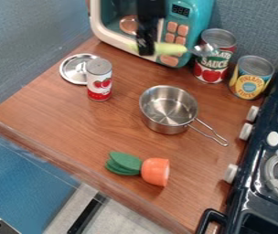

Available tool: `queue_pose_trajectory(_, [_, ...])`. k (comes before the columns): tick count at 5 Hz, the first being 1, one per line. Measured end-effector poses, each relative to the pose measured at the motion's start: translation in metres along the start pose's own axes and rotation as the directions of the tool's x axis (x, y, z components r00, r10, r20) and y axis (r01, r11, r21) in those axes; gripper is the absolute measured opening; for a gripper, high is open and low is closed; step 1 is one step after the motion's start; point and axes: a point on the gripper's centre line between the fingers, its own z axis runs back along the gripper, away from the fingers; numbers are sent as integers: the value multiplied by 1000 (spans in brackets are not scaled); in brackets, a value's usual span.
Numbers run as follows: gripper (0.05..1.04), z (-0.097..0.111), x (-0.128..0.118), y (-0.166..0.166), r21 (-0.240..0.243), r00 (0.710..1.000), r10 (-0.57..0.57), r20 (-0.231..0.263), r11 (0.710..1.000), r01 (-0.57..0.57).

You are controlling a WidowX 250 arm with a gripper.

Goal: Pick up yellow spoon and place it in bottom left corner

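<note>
At the top of the camera view the black gripper (146,49) hangs in front of the toy microwave, shut on the yellow spoon. The yellow spoon (171,49) is held up in the air, lying roughly level across the gripper. Its yellow-green handle sticks out a little on the left and further on the right, and its metal bowl points right, in front of the tomato sauce can. Part of the handle is hidden behind the gripper.
The brown table (62,123) holds a steel pot (167,109), a small red-white can (98,80), a metal lid (73,68) and an orange-green toy vegetable (155,172). A teal microwave (190,27), two larger cans and a black stove (251,183) border it.
</note>
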Motion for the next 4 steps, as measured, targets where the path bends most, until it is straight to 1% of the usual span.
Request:
queue_pose_trajectory(1, [403, 22, -31, -22, -11, 998, -50, -32, 999, 49])
queue_pose_trajectory(2, [403, 39, -61, -52, -24, 994, -107, 3, 994, 107])
queue_pose_trajectory(3, [403, 38, -90, -75, -54, 994, -106, 22, 993, 107])
queue_pose_trajectory(4, [403, 27, -114, -98, -83, 987, -149, -62, 986, 144])
